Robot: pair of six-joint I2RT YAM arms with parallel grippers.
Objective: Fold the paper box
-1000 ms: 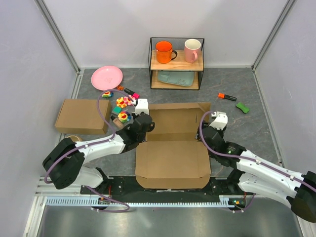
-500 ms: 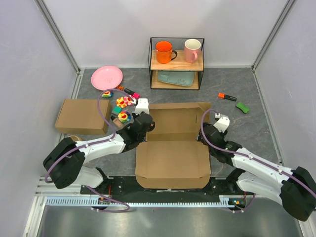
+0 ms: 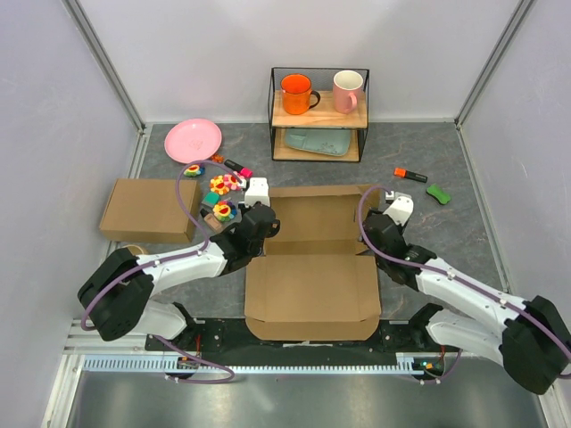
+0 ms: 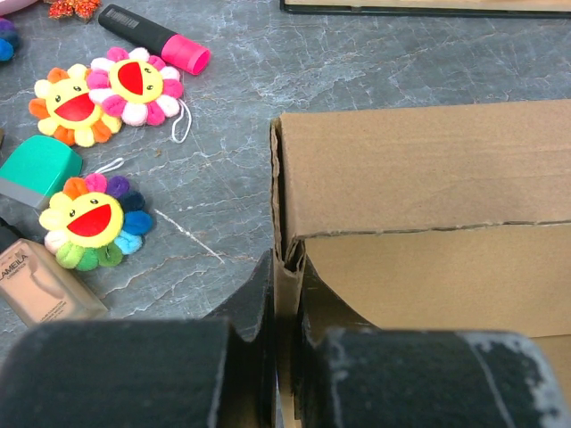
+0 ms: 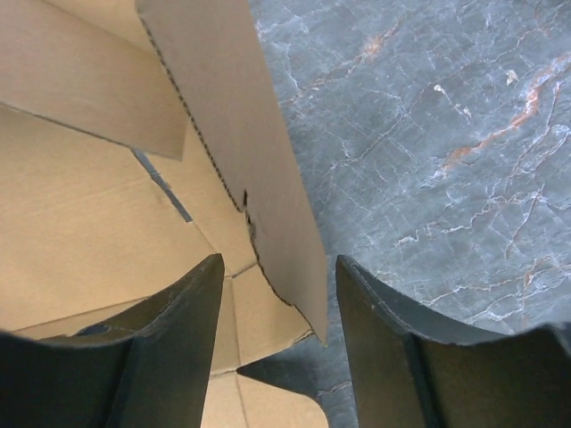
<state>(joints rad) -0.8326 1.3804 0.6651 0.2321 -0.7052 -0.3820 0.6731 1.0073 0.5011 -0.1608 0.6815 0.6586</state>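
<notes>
Your left gripper [image 4: 287,299] clamps; your right gripper [image 5: 278,260] gapes.
Your left arm [image 3: 169,263] reaches far and right, fingers pinching the box [image 4: 401,169] wall; your right arm [image 3: 464,290] reaches far and left, fingers straddling its right edge.

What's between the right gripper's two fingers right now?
A raised side flap of the paper box stands in the gap of the open right gripper, seen in the right wrist view.
</notes>
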